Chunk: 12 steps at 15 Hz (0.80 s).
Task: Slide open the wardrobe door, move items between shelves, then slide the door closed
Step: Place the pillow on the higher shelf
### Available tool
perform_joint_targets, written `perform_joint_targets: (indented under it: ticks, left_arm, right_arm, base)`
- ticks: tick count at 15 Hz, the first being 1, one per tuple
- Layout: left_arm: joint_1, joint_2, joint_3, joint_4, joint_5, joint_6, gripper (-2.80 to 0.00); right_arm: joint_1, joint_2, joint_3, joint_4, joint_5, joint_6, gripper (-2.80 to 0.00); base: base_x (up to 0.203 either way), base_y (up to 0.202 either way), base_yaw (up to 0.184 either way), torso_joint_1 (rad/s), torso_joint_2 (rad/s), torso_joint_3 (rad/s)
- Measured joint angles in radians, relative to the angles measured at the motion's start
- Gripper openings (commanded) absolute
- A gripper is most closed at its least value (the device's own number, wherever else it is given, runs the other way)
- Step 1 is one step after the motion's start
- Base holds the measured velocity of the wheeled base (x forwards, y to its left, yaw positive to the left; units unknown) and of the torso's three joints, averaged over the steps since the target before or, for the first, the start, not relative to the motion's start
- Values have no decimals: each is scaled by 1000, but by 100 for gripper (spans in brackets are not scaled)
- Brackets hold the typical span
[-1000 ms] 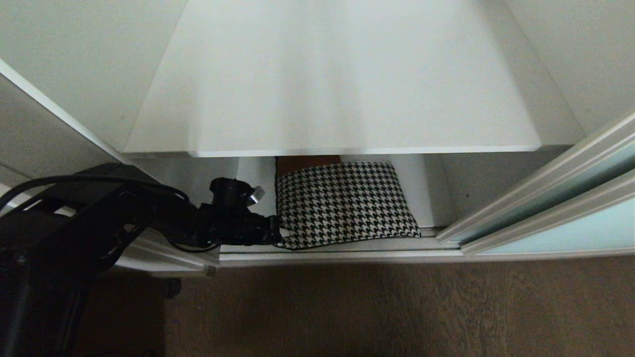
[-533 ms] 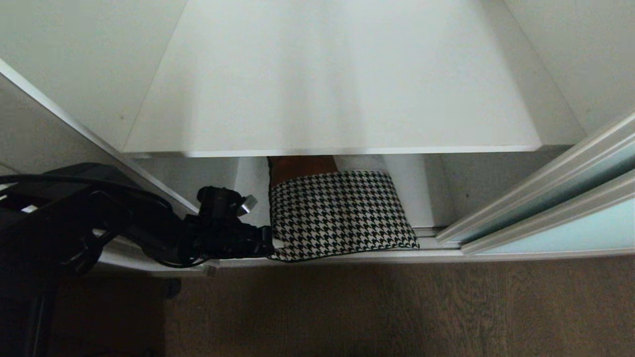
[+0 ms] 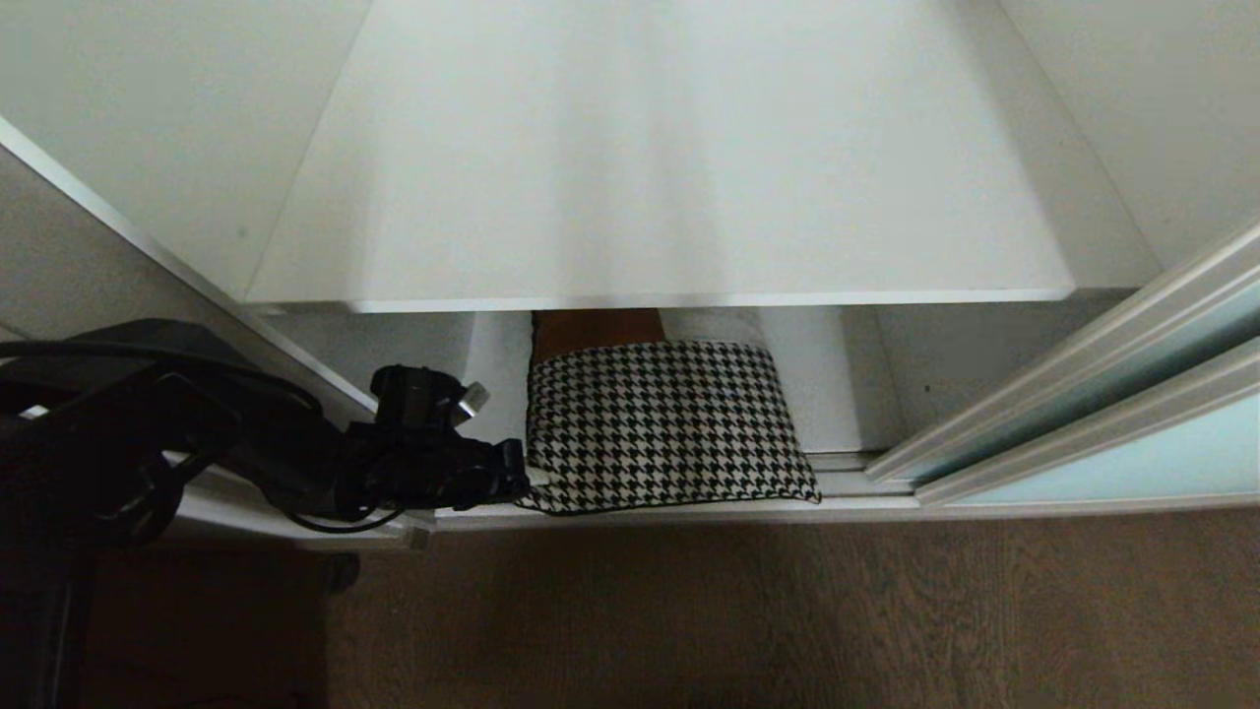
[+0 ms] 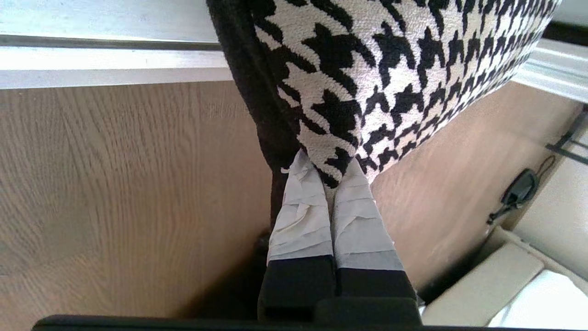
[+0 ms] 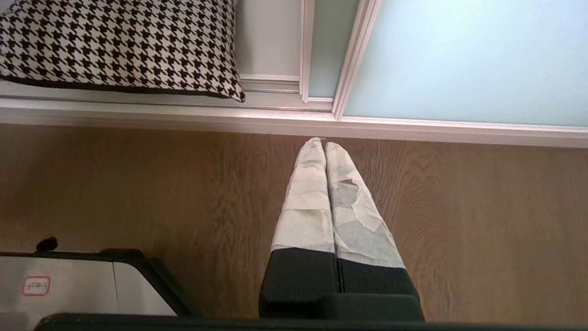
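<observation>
In the head view the left tool (image 3: 517,480) is at about 8 o'clock, closed on the near left corner of the houndstooth bundle (image 3: 664,423). This bundle lies on the bottom shelf (image 3: 847,463), under the upper shelf (image 3: 669,177). The sliding wardrobe door (image 3: 1112,463) stands open at 3 o'clock.

In the left wrist view the taped fingertips (image 4: 353,177) pinch the corner together, over the wooden floor (image 4: 115,184). The fabric looks soft and light, so I think it will sag and fold when lifted; a corner hold may slip, and a deeper hold on the thick edge seems safer.

In the right wrist view the right tool (image 5: 325,145) is closed and empty, above the floor near the door rail (image 5: 183,117)
</observation>
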<state>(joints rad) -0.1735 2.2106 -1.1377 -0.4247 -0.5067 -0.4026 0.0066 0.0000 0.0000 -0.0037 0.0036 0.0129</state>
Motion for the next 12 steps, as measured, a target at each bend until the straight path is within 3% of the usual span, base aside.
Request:
perform_joint_targets:
  ticks: [8, 12]
  left_arm:
    - [3, 12, 9, -23, -1, -41, -280]
    - [2, 23, 13, -26, -4, -53, -280]
  right_arm:
    - [1, 0, 0, 1, -2, -3, -280]
    - [1, 8, -52, 66, -17, -2, -280]
  base:
    - [0, 0, 0, 0, 0, 0]
    - [0, 0, 0, 0, 0, 0]
